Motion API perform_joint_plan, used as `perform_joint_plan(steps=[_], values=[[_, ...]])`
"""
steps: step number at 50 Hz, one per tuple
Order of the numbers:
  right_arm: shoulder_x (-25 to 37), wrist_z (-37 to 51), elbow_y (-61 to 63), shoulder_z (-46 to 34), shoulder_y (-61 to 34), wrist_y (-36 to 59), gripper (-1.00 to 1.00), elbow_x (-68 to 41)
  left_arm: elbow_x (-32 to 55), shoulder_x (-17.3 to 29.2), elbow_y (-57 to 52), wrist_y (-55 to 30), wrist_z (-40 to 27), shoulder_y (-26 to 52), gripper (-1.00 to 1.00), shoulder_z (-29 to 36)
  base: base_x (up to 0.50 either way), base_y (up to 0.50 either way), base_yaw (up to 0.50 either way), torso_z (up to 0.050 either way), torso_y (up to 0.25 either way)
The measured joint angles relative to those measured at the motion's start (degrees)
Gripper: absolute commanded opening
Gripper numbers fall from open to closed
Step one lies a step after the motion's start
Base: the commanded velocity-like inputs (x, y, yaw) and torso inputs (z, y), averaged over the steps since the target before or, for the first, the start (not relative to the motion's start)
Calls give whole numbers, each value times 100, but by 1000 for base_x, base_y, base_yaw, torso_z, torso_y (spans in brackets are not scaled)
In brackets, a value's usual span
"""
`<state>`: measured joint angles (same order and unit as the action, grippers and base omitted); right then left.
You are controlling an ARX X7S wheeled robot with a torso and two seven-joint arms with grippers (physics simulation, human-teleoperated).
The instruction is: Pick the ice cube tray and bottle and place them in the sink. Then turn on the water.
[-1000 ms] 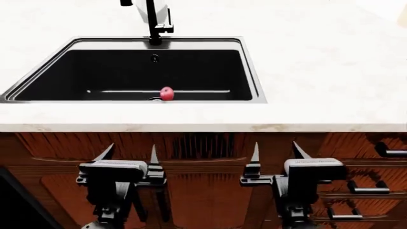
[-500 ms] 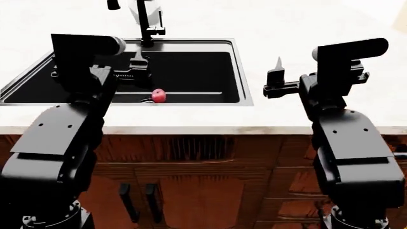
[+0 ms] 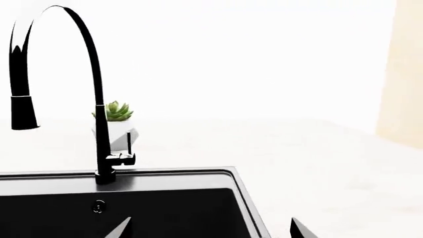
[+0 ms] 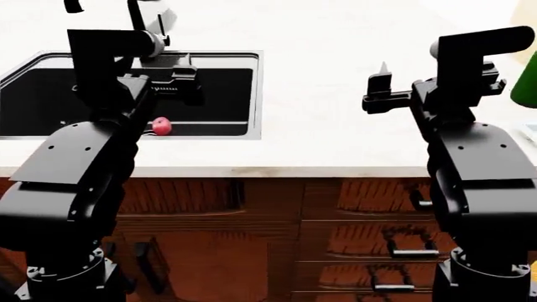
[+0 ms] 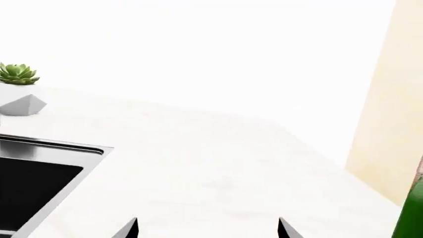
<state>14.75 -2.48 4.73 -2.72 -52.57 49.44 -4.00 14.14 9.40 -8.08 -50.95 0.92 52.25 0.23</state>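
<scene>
Far left in the head view: large rectangular matte-black sink basin (image 4: 226, 94), thin metal rim, with a small round red object (image 4: 160, 126) lying on its floor. Behind it, a tall black gooseneck faucet (image 3: 99, 109) and a small green succulent in a white faceted pot (image 3: 118, 119).

Above the basin, left gripper (image 3: 208, 230): fingertips spread wide, nothing between them. Best left parked there, clear of the faucet arch.

Further right, over the bare white marbled countertop (image 4: 319, 126), right gripper (image 5: 206, 229): also spread wide and empty.

At the far right edge, only a sliver of the tall dark green glass bottle (image 4: 529, 88), standing on the counter well apart from the sink (neck and label cut off by the frame). No clear sight of the white ice cube tray; possibly the pale strip just below the bottle, but impossible to say.

Judged as the approach stage, with nothing yet picked. To do it well:
- Turn or roll further right first, to bring the bottle and tray fully into view.
- Reach with the right arm, jaws kept wide.
- Come at the bottle level and from the side, closing on the body rather than the slim neck, since a tall bottle tips easily.
</scene>
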Motion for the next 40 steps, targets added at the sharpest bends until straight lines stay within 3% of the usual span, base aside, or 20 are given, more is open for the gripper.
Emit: perform_joint_plan(steps=[40], values=[[46, 55, -62, 97, 118, -58, 100, -140, 220, 48, 102, 171, -27, -60, 100, -28, 0, -500, 0, 0, 0]])
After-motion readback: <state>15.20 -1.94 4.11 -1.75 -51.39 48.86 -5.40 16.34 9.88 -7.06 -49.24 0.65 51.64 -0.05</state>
